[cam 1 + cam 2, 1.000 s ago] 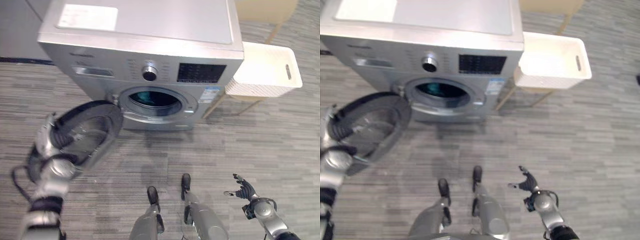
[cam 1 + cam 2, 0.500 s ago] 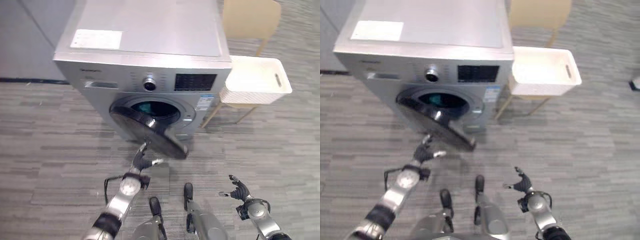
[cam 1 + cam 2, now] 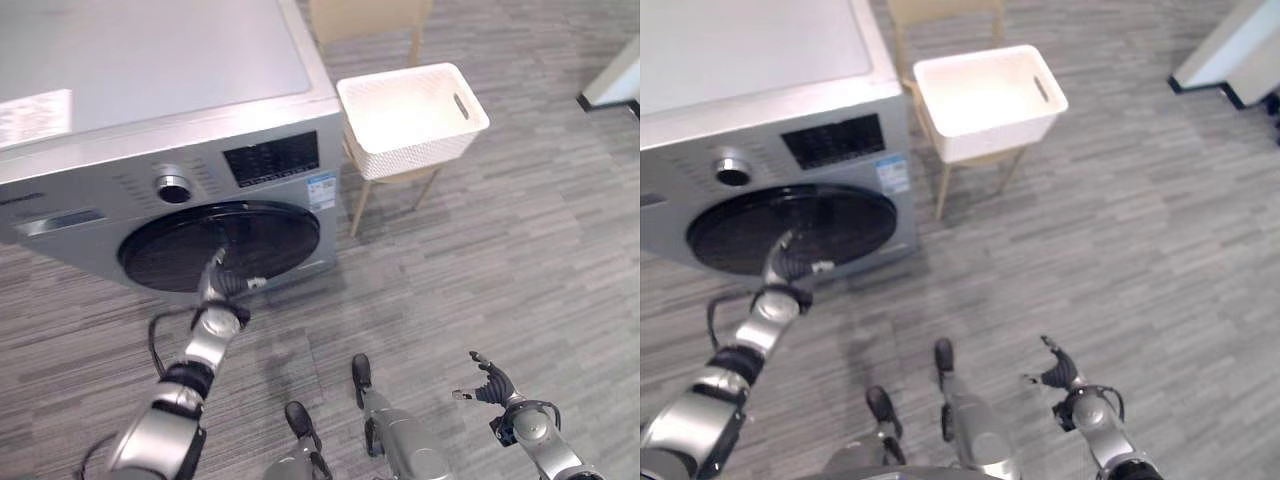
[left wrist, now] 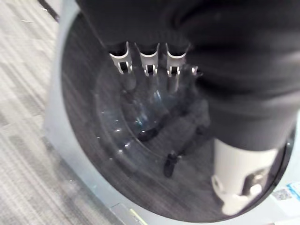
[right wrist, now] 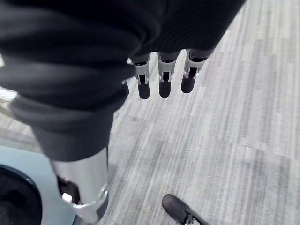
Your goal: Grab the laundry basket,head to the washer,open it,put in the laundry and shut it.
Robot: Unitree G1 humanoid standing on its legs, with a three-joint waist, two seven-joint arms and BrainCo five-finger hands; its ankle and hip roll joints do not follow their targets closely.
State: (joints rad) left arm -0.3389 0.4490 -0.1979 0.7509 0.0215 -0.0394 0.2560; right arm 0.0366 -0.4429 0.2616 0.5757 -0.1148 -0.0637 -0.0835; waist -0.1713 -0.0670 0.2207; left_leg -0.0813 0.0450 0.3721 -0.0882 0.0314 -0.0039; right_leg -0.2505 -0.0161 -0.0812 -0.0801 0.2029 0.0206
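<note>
At the washer (image 3: 170, 150) front, left robot hand (image 3: 222, 285) w/ straight, relaxed fingers presses the door (image 3: 225, 243), which looks shut. Push square near the latch side til it clicks. Laundry basket (image 3: 412, 117) on chair beside washer. Right robot hand (image 3: 490, 382) idle, fingers loose, low.

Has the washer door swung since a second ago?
Yes. The washer door has swung from wide open on the washer's left to flat against the washer front, covering the drum opening, with the left robot hand on it.
</note>
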